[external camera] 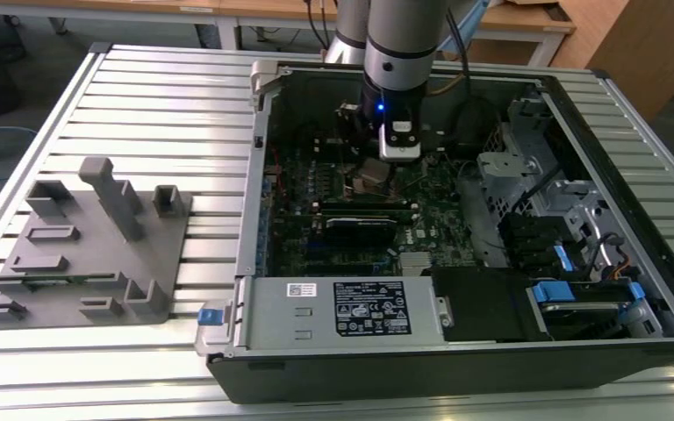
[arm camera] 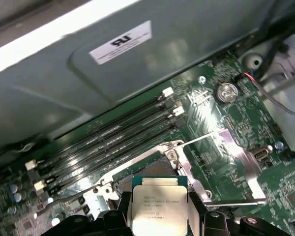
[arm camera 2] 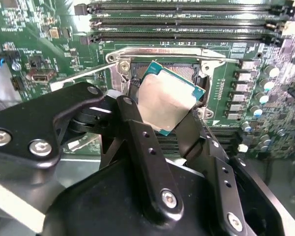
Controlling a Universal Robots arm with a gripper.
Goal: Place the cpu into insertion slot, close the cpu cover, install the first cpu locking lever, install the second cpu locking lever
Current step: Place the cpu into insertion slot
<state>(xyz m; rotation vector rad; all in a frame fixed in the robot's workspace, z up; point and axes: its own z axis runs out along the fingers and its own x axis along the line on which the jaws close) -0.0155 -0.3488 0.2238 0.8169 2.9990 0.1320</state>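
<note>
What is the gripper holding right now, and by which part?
The gripper holds the chip, pinched by two opposite side edges, close to the socket.

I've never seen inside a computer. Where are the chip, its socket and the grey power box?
chip [arm camera 2: 167, 101], second wrist view, middle of its silver face.
socket [arm camera 2: 185, 72], second wrist view, pin field beside the chip.
grey power box [external camera: 278, 320], exterior view, bare grey top.
</note>
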